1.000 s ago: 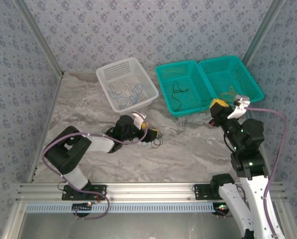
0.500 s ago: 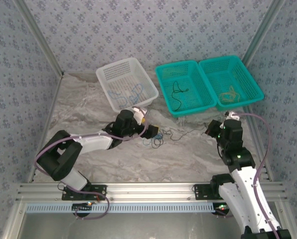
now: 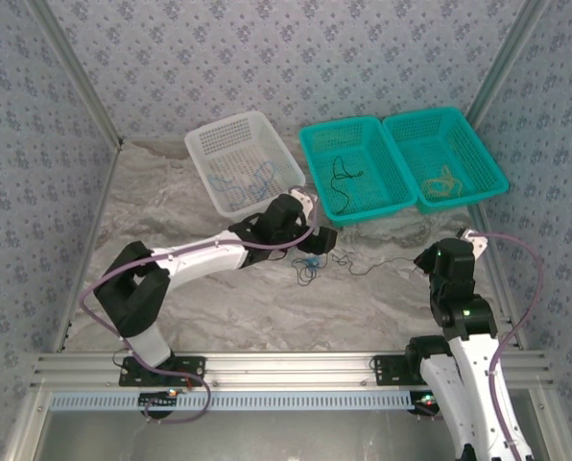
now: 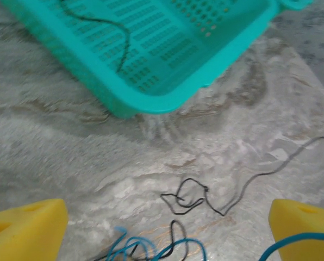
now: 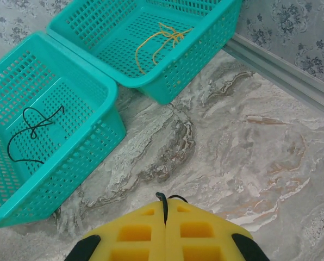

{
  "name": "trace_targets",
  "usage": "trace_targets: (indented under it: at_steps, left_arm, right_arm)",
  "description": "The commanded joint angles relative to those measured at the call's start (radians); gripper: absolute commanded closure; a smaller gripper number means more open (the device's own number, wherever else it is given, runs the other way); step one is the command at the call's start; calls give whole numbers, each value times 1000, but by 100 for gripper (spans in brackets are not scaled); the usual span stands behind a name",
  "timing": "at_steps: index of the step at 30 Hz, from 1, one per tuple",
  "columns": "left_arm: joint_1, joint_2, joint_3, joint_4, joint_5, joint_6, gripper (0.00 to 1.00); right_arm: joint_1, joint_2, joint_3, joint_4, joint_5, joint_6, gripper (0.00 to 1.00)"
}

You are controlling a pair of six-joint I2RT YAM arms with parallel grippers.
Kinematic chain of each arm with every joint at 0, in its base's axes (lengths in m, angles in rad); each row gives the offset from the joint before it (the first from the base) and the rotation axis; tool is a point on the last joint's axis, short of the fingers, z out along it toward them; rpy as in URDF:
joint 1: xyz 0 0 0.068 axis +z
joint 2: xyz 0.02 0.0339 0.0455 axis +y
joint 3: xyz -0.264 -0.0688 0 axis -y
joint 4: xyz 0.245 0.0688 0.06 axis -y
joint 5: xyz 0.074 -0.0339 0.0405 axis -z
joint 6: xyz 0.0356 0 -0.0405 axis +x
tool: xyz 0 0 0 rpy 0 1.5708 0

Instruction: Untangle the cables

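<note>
Top external: high at the near edge, facing down over the whole table (image 3: 219,303).
Left wrist: low and close, teal basket (image 4: 143,106) at 12 o'clock.
Right wrist: farther back, same teal basket (image 5: 69,174) at 9 o'clock.

Hovering with end effector (image 4: 164,225) spread wide over tangled black cable (image 4: 205,189) and blue cable (image 4: 192,242) on the surface (image 4: 69,147), teal basket (image 4: 140,106) sitting beyond.

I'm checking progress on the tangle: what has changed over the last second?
The left gripper, open, reached forward and right toward the middle basket. The right gripper, shut on the black cable, dropped from beside the right basket and pulled back, leaving that cable stretched across the table. Those baskets, the white basket and their contents stayed put.
</note>
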Motion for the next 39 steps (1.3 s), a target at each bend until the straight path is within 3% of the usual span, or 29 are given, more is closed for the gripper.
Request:
trace_targets:
  at_steps: [1,3,5,9,12,14,19,21,23,24,25,26,29,32,34,35,39]
  left_arm:
    - [28,-5,-25,-164,-168,-124,5]
    - [56,-42,-99,-118,-99,-87,5]
    - [107,-79,-158,-113,46,-3,4]
    - [201,-125,-156,-332,266,168,3]
    - [284,-172,-194,-367,468,209,3]
    - [338,-204,-239,-284,645,186,2]
    - [365,-268,-322,-5,883,83,1]
    - [365,-271,-298,-84,866,139,1]
    - [369,-244,-237,-306,609,208,1]
    - [380,-220,-217,-363,544,209,1]
    - [398,-186,-204,-395,568,208,1]
    - [409,-158,-205,-387,663,203,3]
    - [360,-132,-249,-201,916,132,5]
    - [292,-132,-234,-146,883,130,4]
    - [294,-120,-228,-83,851,69,6]
    - [300,-113,-226,-46,841,33,11]
    - [304,-103,-213,16,827,-11,47]
  right_arm:
    - [-9,-4,1,-7,3,26,100]
    - [-11,-4,-7,1,-6,26,100]
    - [-15,-2,-6,4,-11,26,100]
    - [-20,2,-6,17,-17,19,100]
    - [-25,14,-7,32,-26,19,100]
    - [-26,26,-7,44,-38,24,100]
    - [-30,58,-1,60,-71,26,100]
    - [-29,62,3,58,-74,26,100]
    - [-30,61,5,62,-75,26,100]
    - [-30,62,3,66,-75,26,100]
    - [-30,65,1,70,-79,26,100]
    - [-30,67,1,74,-83,26,100]
    - [-31,84,0,82,-109,26,100]
    - [-31,109,-11,109,-184,24,100]
    - [-31,135,-22,137,-266,7,100]
    - [-30,155,-25,142,-301,2,100]
    - [-29,208,3,141,-411,-33,100]
